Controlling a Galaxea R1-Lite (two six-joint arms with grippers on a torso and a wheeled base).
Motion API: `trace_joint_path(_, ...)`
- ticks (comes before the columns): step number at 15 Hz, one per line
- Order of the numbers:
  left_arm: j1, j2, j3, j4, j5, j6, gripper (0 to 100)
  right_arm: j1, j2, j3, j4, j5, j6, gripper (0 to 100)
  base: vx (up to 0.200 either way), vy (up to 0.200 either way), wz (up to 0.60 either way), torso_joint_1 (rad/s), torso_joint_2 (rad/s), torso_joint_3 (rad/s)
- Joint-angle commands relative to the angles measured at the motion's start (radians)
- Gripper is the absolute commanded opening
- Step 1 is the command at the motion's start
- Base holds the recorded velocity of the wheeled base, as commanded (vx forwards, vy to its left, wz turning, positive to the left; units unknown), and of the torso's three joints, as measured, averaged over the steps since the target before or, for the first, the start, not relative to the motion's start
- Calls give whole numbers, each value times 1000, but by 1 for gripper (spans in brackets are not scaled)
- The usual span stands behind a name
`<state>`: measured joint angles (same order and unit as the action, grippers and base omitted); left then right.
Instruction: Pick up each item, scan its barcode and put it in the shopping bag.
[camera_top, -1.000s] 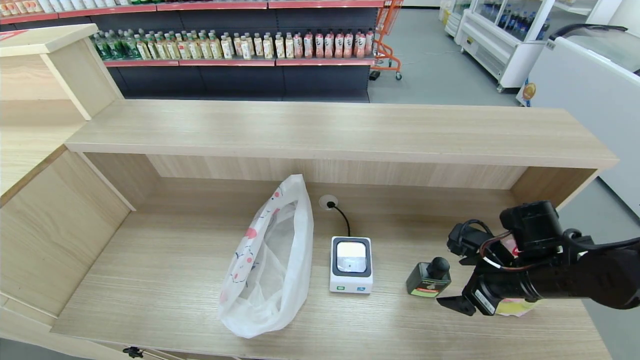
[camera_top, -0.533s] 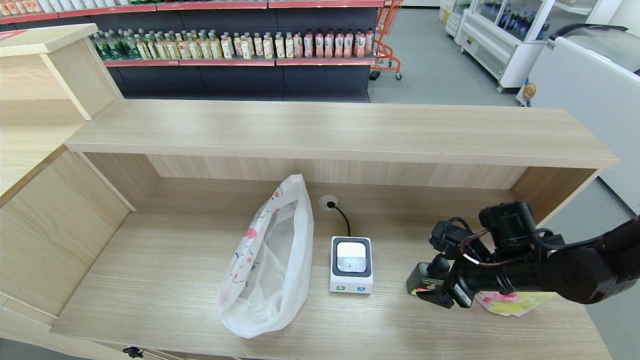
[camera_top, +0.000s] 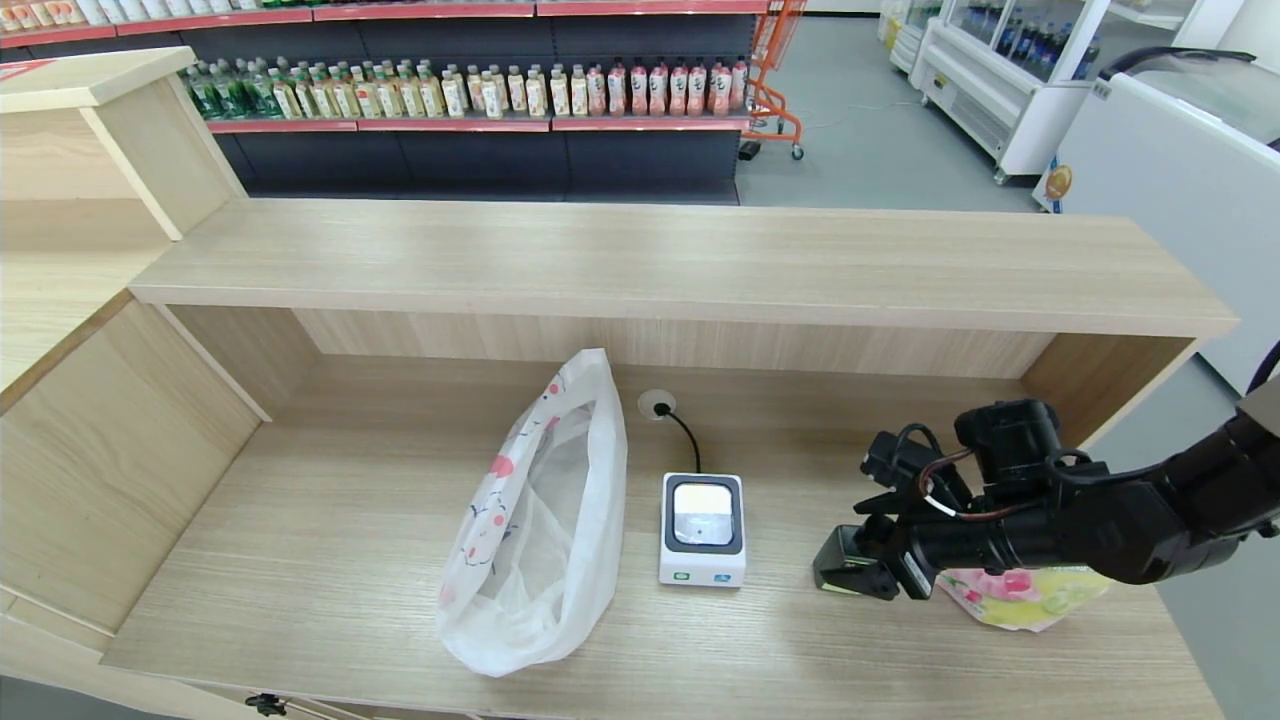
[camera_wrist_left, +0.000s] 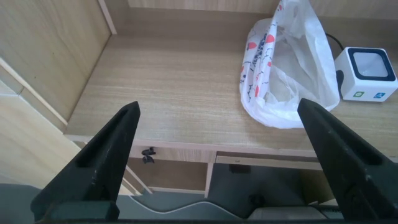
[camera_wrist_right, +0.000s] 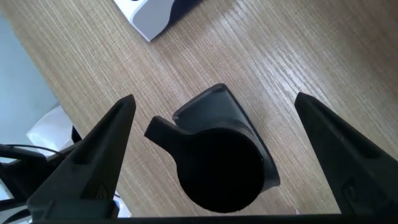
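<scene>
A dark bottle (camera_top: 836, 556) with a round black cap (camera_wrist_right: 217, 168) stands on the lower counter to the right of the white scanner (camera_top: 702, 528). My right gripper (camera_top: 866, 546) is open, with one finger on each side of the bottle (camera_wrist_right: 214, 99); I cannot tell if they touch it. A pink and yellow snack pouch (camera_top: 1022, 596) lies under the right arm. The white shopping bag (camera_top: 540, 520) with red prints lies open left of the scanner. My left gripper (camera_wrist_left: 217, 106) is open and holds nothing, above the counter's front edge, with the bag (camera_wrist_left: 286, 62) and scanner (camera_wrist_left: 370, 74) beyond it.
The scanner's black cable (camera_top: 685, 435) runs to a hole at the back of the counter. A raised wooden shelf (camera_top: 680, 265) overhangs the back, and a side wall (camera_top: 110, 450) closes the left. Bare counter (camera_top: 330, 540) lies left of the bag.
My right arm has moved left and down to the dark bottle, so its fingers now straddle it. More of the snack pouch shows behind the arm.
</scene>
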<state>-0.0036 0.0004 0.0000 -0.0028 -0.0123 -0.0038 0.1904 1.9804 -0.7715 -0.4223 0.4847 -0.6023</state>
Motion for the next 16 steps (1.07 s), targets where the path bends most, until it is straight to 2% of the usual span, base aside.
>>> trace_joint_path(1,-1,1,0,0,0,-1,100,-3,21,-9,-1,12,3,100,0,0,0,0,0,0)
trace_joint_path(16,-1,1,0,0,0,-1,100,-20,63,-14,-42,55,-2,100,0,0,0,0,0,0)
